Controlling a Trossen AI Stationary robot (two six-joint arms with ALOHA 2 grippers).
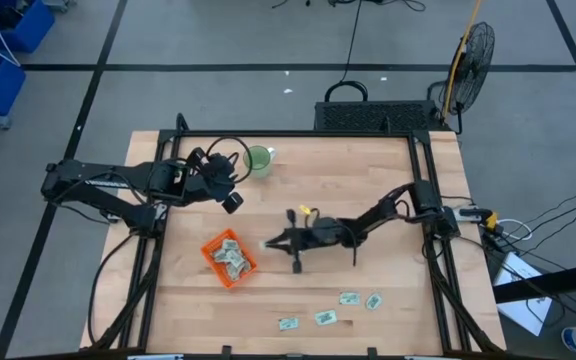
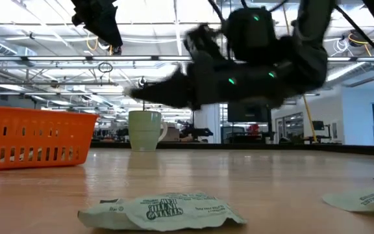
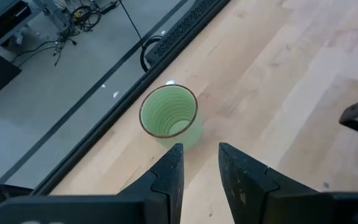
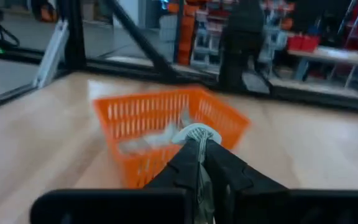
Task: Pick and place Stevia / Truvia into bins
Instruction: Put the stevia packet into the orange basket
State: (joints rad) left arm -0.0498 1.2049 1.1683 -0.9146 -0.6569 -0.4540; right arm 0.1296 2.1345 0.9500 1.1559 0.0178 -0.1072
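While clamping a sachet (image 4: 196, 133), right pincer (image 4: 199, 146) nears tray (image 4: 143, 112).

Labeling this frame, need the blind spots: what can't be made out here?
- Sachet count in the orange tray: high view too small; in the right wrist view the right gripper, shut on a sachet, blocks it.
- Loose sachets: print unreadable in the high view.
- Green cup: its bottom is unclear.
- Left gripper: open, empty.

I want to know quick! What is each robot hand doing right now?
Left gripper: open and empty, near the green cup.
Right gripper: closed on a sachet, just short of the orange tray.
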